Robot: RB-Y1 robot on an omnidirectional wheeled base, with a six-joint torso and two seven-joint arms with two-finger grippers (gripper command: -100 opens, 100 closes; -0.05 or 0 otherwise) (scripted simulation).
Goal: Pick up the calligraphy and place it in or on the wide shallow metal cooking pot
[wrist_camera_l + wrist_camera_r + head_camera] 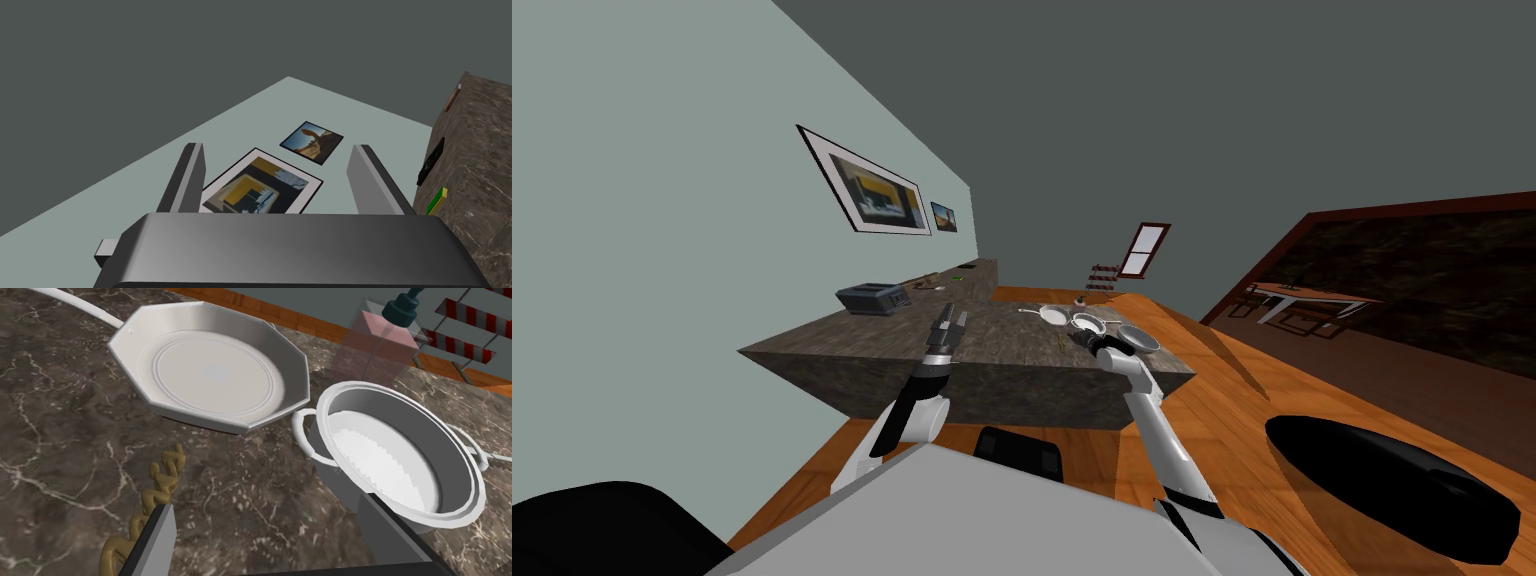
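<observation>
A dark, veined marble tabletop [60, 438] carries everything. The right arm stretches low toward the round, smooth two-handled pot [385, 458], pincer [262, 503] spread wide. Well apart from the pot, the left pincer [277, 147] tilts upward, equally wide. A faceted white pan [215, 373] sits beside the pot. The gold, looping calligraphy [160, 480] lies flat nearby.

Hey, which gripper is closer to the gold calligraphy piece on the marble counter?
Right. The right gripper hangs open with one finger beside the calligraphy. The left gripper is open too, further left over the counter, well apart from it.
</observation>
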